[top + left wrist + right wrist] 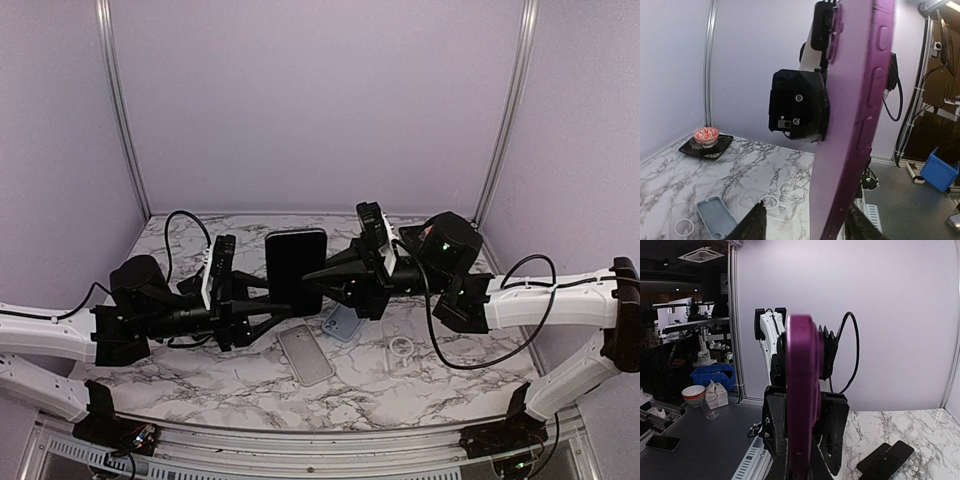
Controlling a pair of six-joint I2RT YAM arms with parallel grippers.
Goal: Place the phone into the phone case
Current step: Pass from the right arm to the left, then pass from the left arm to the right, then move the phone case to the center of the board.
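We are pinching the phone [295, 265] with closed right fingers [335, 270], left fingers [754, 225] half open around it; a blue case [343, 322] and clear case [402, 347] are lying below it.

One purple phone case [850, 125], and one phone [295, 265], dark face showing, up off the table with it. Two grippers, one on each side of it: the left gripper [807, 227] and the right gripper [312, 280]. On the one marble table [200, 390], below the purple phone case, lie four loose cases — one grey case [305, 355], one blue-grey case [342, 322], two clear cases [400, 348] — and two white rings [684, 227]. Beyond the purple phone case stands one red-and-white bowl [706, 135] on one black tray [692, 149]. Beside it lie two dark slabs [885, 457], overlapping; whether they are phones or cases cannot be told.
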